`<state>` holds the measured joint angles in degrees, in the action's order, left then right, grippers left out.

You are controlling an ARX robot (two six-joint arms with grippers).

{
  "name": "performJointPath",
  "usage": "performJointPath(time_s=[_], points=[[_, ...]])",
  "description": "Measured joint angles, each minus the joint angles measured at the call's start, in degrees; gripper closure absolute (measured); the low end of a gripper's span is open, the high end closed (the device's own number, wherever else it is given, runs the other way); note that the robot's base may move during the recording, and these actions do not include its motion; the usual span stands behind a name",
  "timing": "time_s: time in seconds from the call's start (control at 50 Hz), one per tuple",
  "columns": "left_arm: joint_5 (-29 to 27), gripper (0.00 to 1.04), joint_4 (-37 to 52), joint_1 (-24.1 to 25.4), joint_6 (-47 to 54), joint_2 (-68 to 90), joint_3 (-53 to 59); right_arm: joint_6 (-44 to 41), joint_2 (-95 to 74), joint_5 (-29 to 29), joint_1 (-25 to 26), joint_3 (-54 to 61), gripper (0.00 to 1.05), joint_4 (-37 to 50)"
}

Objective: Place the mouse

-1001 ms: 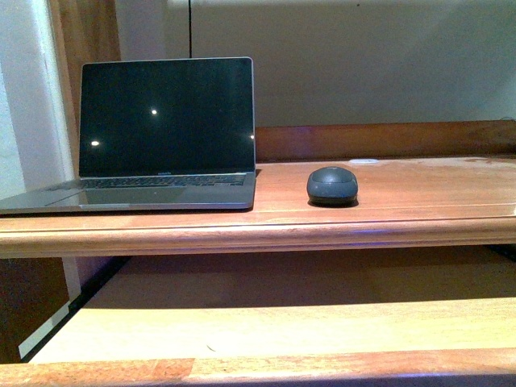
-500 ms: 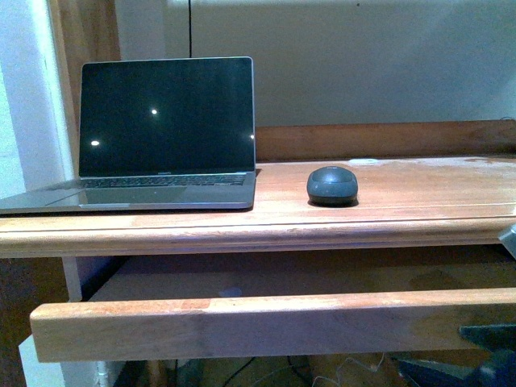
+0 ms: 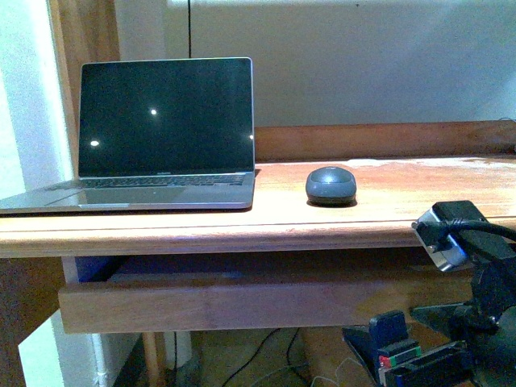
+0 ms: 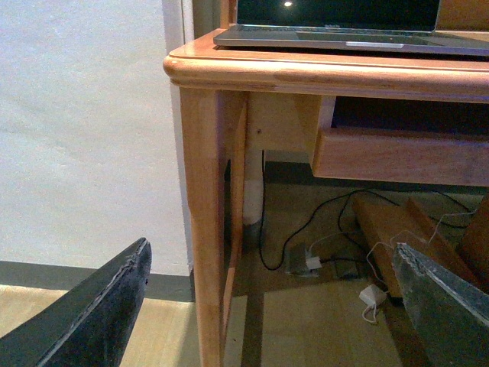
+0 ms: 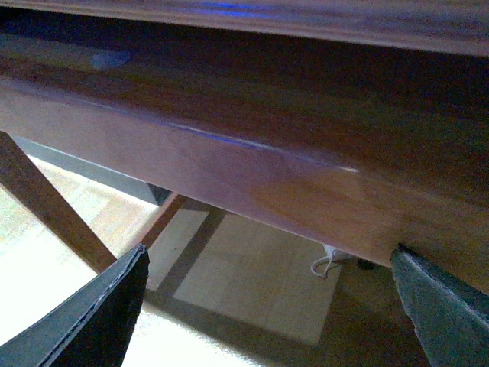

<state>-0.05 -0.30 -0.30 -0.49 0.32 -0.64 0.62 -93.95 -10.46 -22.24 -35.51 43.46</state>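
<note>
The mouse point(image 3: 330, 185), a small dark domed oval, rests on the wooden desktop point(image 3: 403, 201) just right of the open laptop point(image 3: 161, 133). Nothing touches it. My right arm point(image 3: 472, 306) shows low at the right, below the desk's front edge and below the mouse. In the right wrist view the right gripper point(image 5: 267, 264) stands open and empty under the wooden pull-out shelf point(image 5: 229, 153). The left gripper point(image 4: 271, 256) is open and empty too, low beside the desk leg point(image 4: 206, 229). Neither wrist view shows the mouse.
The pull-out shelf's front board point(image 3: 242, 302) sits under the desktop. The laptop's front edge point(image 4: 344, 38) lies over the desk's left corner. Cables and a white adapter point(image 4: 372, 296) lie on the floor below. A pale wall point(image 4: 84, 130) stands to the left.
The pull-out shelf has slid back in under the desktop. My right arm has risen into the front view at the lower right. Mouse and laptop have not moved.
</note>
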Motion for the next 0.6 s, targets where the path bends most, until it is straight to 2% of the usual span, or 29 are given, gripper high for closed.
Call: performJointPath(time_s=[0.18, 0.3, 0.42, 0.52, 0.601], points=[[0.0, 0.08, 0.0, 0.0, 0.0, 0.0, 0.0, 1.0, 0.8, -1.9, 0.6, 0.0, 0.07, -1.0], [0.0, 0.08, 0.0, 0.0, 0.0, 0.0, 0.0, 0.1, 6.5, -6.4, 4.7, 0.1, 0.07, -6.2], [0.0, 0.08, 0.0, 0.0, 0.0, 0.0, 0.0, -1.7, 16.6, -15.1, 12.2, 1.4, 0.07, -13.4], [0.0, 0.08, 0.0, 0.0, 0.0, 0.0, 0.0, -1.9, 24.7, -22.9, 20.5, 3.4, 0.07, -18.2], [0.0, 0.08, 0.0, 0.0, 0.0, 0.0, 0.0, -0.1, 30.3, -25.1, 27.1, 4.5, 0.07, -19.0]])
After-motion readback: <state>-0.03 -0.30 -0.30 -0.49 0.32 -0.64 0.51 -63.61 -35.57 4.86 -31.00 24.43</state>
